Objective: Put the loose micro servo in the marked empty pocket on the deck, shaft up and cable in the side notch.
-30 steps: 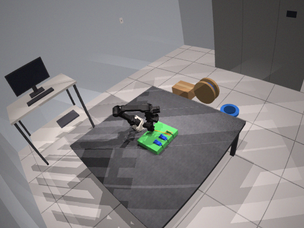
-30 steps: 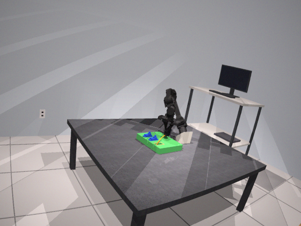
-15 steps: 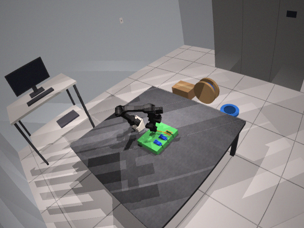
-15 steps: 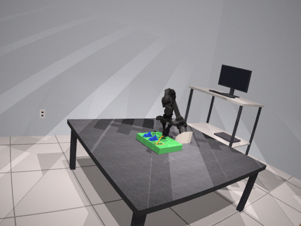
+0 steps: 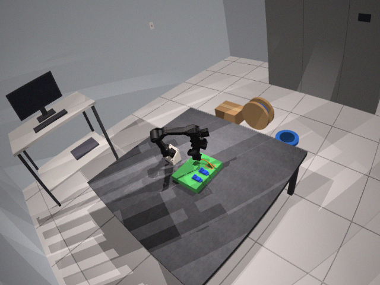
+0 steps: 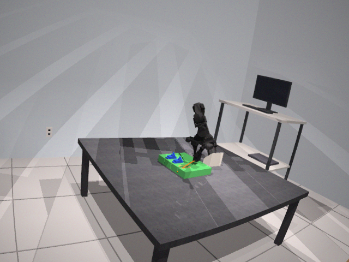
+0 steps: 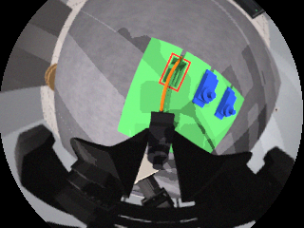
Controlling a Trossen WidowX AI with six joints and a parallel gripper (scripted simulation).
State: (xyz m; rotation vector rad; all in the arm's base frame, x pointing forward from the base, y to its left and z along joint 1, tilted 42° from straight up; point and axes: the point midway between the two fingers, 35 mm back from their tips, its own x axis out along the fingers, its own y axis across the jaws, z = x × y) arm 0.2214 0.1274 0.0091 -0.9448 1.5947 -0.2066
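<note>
The loose micro servo (image 7: pixel 161 124) is black and sits between the fingers in the wrist view, with its round output boss toward the camera. My gripper (image 5: pixel 196 158) (image 6: pixel 196 159) (image 7: pixel 160 132) is shut on it, above the arm-side part of the green deck (image 5: pixel 185 170) (image 6: pixel 201 171) (image 7: pixel 142 82). Its orange cable (image 5: pixel 208 161) (image 6: pixel 188 164) (image 7: pixel 164 95) runs from the servo across the empty pocket, which a red outline (image 7: pixel 165 67) marks. The servo is off to the side of the pocket. Its underside and exact height are hidden.
Two blue servos (image 5: pixel 203 171) (image 6: pixel 177 160) (image 7: pixel 206 89) sit in the deck in a row beside the pocket. A cream wedge-shaped block (image 5: pixel 176 158) (image 6: pixel 214 159) stands by the arm's base, close to the deck. The dark table (image 5: pixel 233 184) (image 6: pixel 146 191) carries them all.
</note>
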